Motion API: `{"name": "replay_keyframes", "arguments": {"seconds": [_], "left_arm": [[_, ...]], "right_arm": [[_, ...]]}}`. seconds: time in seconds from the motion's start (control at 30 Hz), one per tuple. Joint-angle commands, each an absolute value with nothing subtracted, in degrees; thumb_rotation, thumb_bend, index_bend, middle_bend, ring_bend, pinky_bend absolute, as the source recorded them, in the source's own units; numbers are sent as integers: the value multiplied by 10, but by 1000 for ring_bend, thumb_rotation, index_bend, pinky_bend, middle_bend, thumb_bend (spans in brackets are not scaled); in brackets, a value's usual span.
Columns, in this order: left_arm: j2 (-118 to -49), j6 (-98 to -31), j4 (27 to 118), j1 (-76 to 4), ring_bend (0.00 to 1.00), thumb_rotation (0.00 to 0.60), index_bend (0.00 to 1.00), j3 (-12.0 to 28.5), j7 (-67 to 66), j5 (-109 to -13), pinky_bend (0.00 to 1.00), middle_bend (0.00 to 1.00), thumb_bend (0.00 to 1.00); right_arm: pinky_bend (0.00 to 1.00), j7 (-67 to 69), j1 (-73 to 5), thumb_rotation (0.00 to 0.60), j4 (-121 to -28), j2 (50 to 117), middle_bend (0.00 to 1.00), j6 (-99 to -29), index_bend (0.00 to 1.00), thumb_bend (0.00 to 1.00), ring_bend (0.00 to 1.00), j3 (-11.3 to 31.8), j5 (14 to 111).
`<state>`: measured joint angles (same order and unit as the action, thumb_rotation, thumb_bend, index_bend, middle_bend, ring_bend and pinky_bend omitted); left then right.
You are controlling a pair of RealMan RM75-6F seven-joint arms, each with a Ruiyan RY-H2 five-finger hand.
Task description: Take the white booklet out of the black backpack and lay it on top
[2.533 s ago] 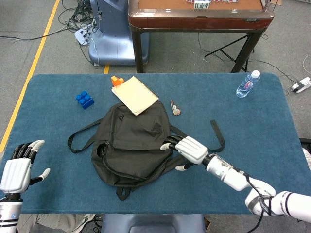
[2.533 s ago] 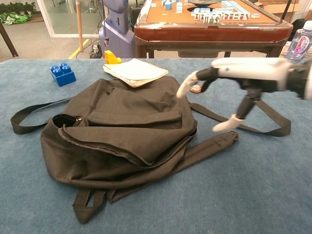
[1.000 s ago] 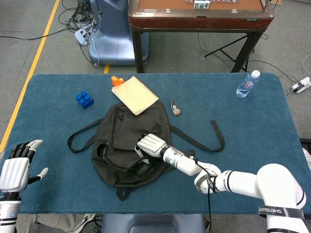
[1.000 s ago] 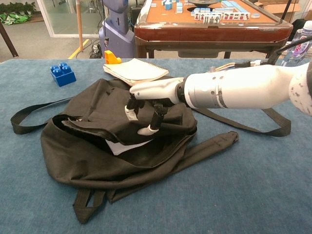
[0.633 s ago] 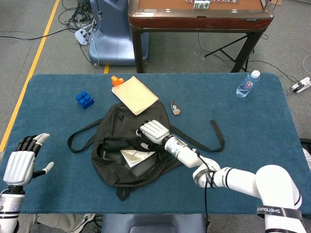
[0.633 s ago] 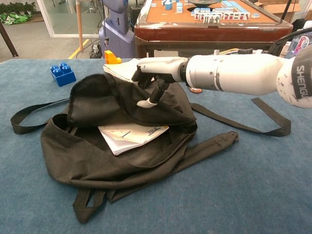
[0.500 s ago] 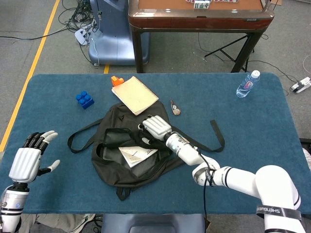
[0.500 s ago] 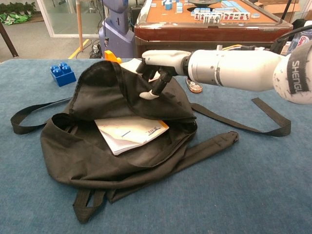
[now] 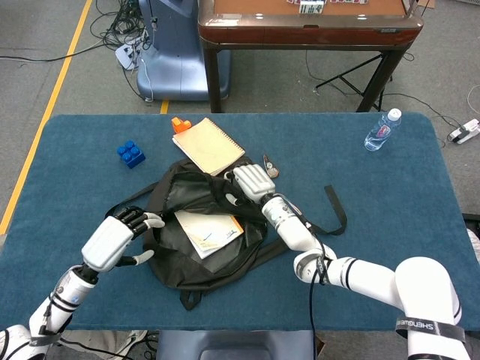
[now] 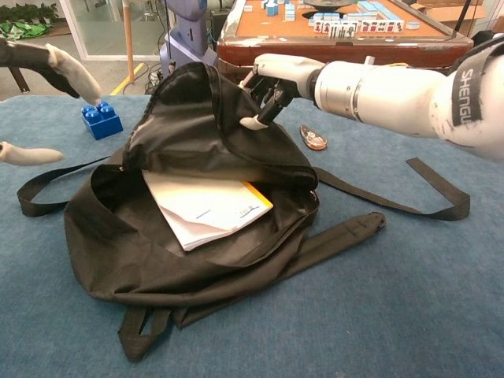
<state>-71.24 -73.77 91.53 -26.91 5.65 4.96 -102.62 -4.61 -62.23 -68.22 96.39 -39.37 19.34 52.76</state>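
Now the right hand (image 9: 255,181) pinches the flap of the black backpack (image 10: 189,260) and holds it up, exposing the white booklet (image 9: 208,231) inside — long axis slanting toward the flap. Its fingers spread and empty, the left hand (image 9: 118,238) hovers just beside the opening — the nearer hand.

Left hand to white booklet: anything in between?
Only the black backpack's near rim; the left hand hovers open just outside it, the white booklet inside. Head view shows it.
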Motion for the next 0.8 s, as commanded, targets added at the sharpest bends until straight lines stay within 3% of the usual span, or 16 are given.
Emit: {"name": "replay_keyframes", "arguments": {"seconds": [0.03,0.8], "left_arm": [[-740,-709,894,-299,315,600,408,47,70,-1039,265,351,221],[-922,-624,668,-403,326,600,372,23,72,-1016,288,359,221]], "right_arm": [[176,-46,-623,600,-688,956,469,-386,670,426,283,197,519],[176,-24,-615,600,-688,954,462,-378,670,441,283,182,537]]}}
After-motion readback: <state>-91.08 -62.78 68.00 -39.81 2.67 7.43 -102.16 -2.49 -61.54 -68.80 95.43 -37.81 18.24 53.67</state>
